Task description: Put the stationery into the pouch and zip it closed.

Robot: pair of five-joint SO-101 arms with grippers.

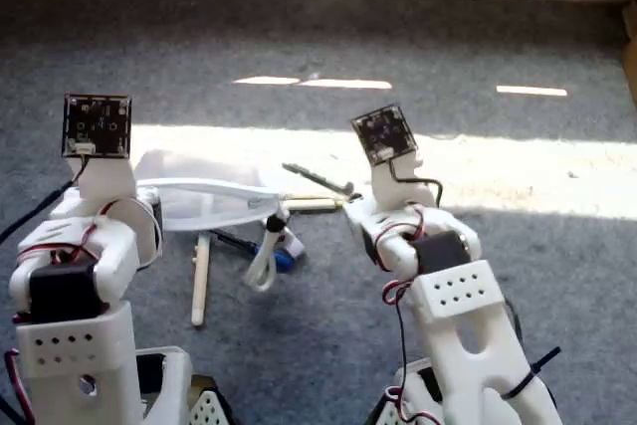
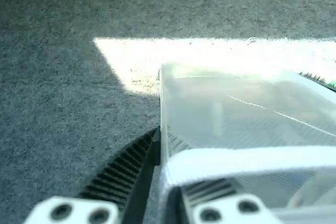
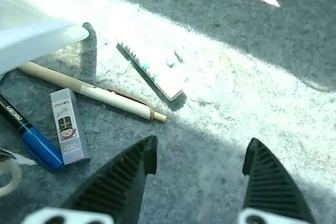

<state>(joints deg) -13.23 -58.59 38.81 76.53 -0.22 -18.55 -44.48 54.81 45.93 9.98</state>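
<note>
**Stationery outside, pouch (image 1: 204, 201) held at one end**

The left gripper (image 2: 164, 163) is clamped on the white zipper band of the pouch. Its wrist view shows the clear pouch wall running away from the fingers over the grey carpet (image 2: 63, 103), but of the small items only the end of the ruler.

The high view adds that the pouch hangs between the two arms, with its far end close to the right arm.

The right gripper (image 3: 199, 163) hovers over the carpet with its fingers wide apart and nothing between them. Its wrist view gives the detail that the high view lacks: a cream pen (image 3: 89, 90) with its back end near the pouch corner, an eraser (image 3: 68, 127) just beside a blue marker (image 3: 31, 137), and a ruler (image 3: 152, 69) lying in the sunlight, apart from the pen.

The high view also shows a second cream pen (image 1: 201, 281) lying alone in front of the pouch, and a white loop (image 1: 264, 261) near the marker.
</note>
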